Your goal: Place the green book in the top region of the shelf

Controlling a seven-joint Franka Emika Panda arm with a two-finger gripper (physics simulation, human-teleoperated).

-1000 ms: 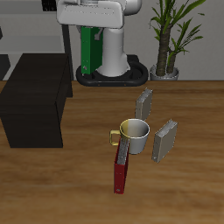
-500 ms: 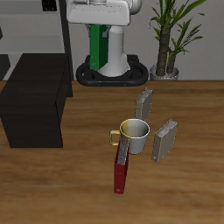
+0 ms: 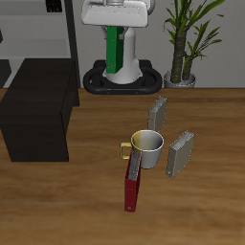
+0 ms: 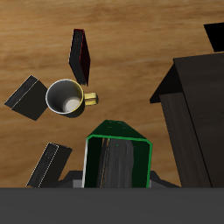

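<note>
The green book [image 3: 114,49] hangs upright, gripped by its upper end in the gripper [image 3: 116,19], high above the table's back; lifting it clear presumably lets it pass over the other objects. The shelf [image 3: 36,107], its flat top bare, stands well apart to one side, the judged destination. Below remain the white mug [image 4: 67,97], red book [image 4: 80,53] and grey books [image 3: 158,115].

The book [image 3: 114,51] is held upright in the gripper [image 3: 116,26], high above the table [image 3: 57,201]. Below the gripper and nearer the front edge, a mug [image 3: 146,149] is flanked by three other books. The shelf [image 3: 36,107] stands off to one side, lower than the gripper.
</note>
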